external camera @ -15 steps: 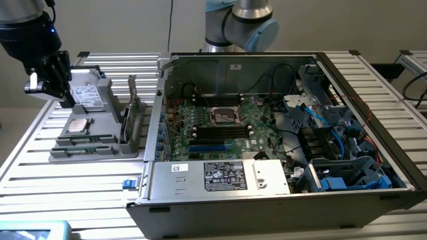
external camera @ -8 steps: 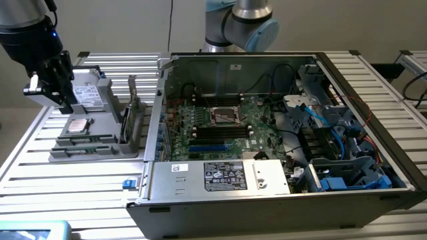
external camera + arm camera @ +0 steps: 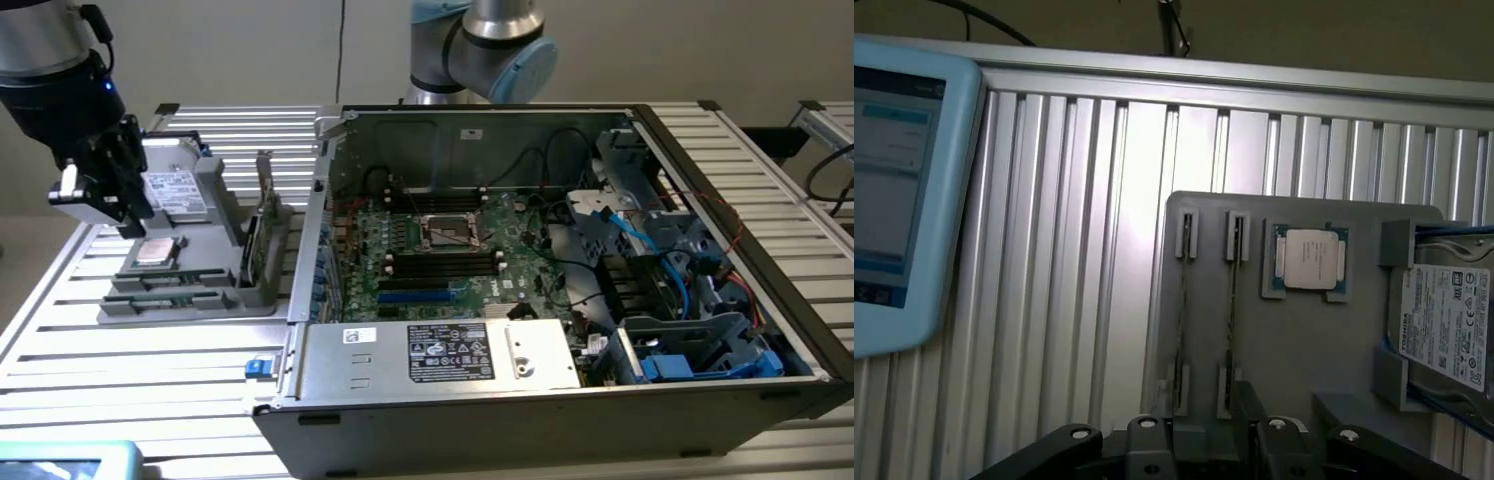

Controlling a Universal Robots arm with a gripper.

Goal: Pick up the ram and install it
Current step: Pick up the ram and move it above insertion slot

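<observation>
Gripper (image 3: 118, 205) released, jaws apart and holding nothing, above grey tray (image 3: 214, 308). In the exterior view the tray sits at 9 o'clock of the open computer case (image 3: 534, 430). The ram (image 3: 1232, 300) stands edge-up in a tray slot, with a twin stick (image 3: 1181, 300) just beside it. Bare slatted table (image 3: 134, 355) borders the tray's 6 o'clock edge.

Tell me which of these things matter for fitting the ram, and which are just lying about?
Part of the job: ram, end effector, motherboard.
Just lying about: CPU, hard drive, tablet.
</observation>
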